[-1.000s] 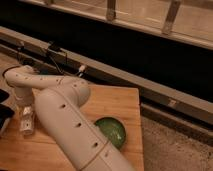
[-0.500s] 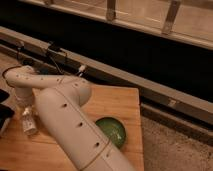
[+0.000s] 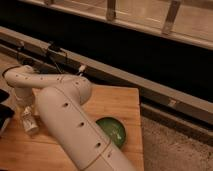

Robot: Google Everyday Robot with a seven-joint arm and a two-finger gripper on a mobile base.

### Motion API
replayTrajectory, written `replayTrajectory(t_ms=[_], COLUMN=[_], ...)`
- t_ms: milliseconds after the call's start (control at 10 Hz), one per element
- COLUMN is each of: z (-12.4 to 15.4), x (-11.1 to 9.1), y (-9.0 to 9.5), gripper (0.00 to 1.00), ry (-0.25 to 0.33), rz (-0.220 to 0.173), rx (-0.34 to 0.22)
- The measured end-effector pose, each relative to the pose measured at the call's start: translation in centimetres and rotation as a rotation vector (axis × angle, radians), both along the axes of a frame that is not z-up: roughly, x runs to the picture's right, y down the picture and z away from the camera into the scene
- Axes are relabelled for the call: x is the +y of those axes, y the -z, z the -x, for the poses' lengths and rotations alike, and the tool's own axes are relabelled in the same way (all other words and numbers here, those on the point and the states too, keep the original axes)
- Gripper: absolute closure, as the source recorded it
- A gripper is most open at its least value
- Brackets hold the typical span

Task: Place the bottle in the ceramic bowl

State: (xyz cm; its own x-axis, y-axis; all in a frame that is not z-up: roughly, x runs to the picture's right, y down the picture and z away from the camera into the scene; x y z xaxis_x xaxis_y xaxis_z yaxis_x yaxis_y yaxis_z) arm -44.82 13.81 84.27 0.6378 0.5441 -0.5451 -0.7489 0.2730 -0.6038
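The bottle (image 3: 28, 122) is small and whitish, tilted, at the left of the wooden table (image 3: 115, 102). My gripper (image 3: 26, 112) comes down onto its top from my white arm (image 3: 65, 115) and is shut on it, just above the tabletop. The green ceramic bowl (image 3: 113, 131) sits on the table to the right of my arm, near the front right, with nothing in it. The arm's bulk lies between the bottle and the bowl.
A dark object (image 3: 5, 112) lies at the table's left edge beside the bottle. A long metal rail (image 3: 150, 82) and a dark wall run behind the table. A speckled floor (image 3: 175, 150) lies off the table's right edge.
The bottle is in about the same place, and my gripper has now closed on it. The bowl has not moved.
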Motion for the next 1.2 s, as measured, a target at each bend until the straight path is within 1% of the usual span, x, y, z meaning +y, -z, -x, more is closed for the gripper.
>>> replayTrajectory(t_ms=[100,200,300,500,600,700,900,1000,1100,1200], z=[-0.5,-1.4,-2.6,-4.6,-6.5,-8.5,-12.2,-14.4,-16.1,-18.9], x=[-0.8,-2.2,-4.1,-7.0,-8.6,-9.5,-10.1,-10.1,-9.9,-9.7], y=[0.2,0.5,1.2,2.5,3.4,4.1,5.2,6.1,6.8,7.9], gripper=[1.0,1.0,1.0,1.0,1.0,1.0,1.0,1.0,1.0,1.0], ry=[-0.008,-0.021,-0.042,-0.082,-0.117,-0.149,-0.211,-0.251,-0.278,-0.318], rz=[-0.017,-0.04,-0.075,-0.13,-0.165,-0.191,-0.229,-0.248,-0.258,-0.277], rx=[0.009,0.021,0.036,0.06,0.079,0.098,0.137,0.166,0.186,0.223])
